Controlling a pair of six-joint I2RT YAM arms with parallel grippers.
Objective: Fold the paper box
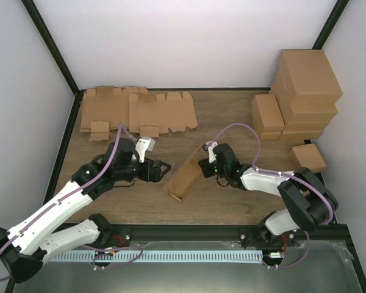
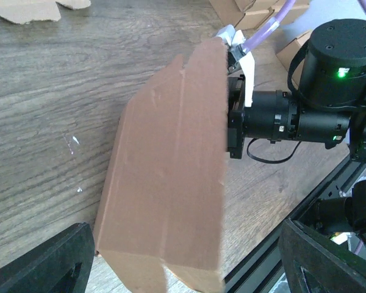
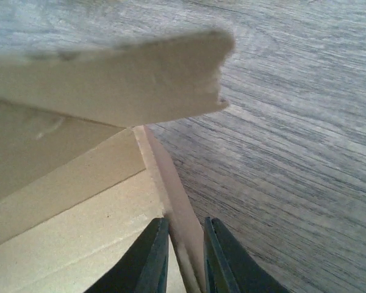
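Paper box (image 1: pixel 184 178): partly folded brown cardboard, near the middle of the wooden table (image 1: pixel 232 125), between the two arms; one broad creased panel stood tilted with its lower edge on the wood.
Right gripper (image 3: pixel 184 223): clenched on a thin upright wall of the paper box, one dark finger on each side of the cardboard, at the box's upper right edge.
Left gripper (image 1: pixel 163 168): released, jaws spread wide, just beside the box's left side and facing the broad panel; no contact could be seen.
Flat cardboard blanks (image 1: pixel 137 110): lying at the far left of the table, overlapping.
Stack of finished boxes (image 1: pixel 305 91): in the far right corner.
Single small box (image 1: pixel 307 157): by the right edge.
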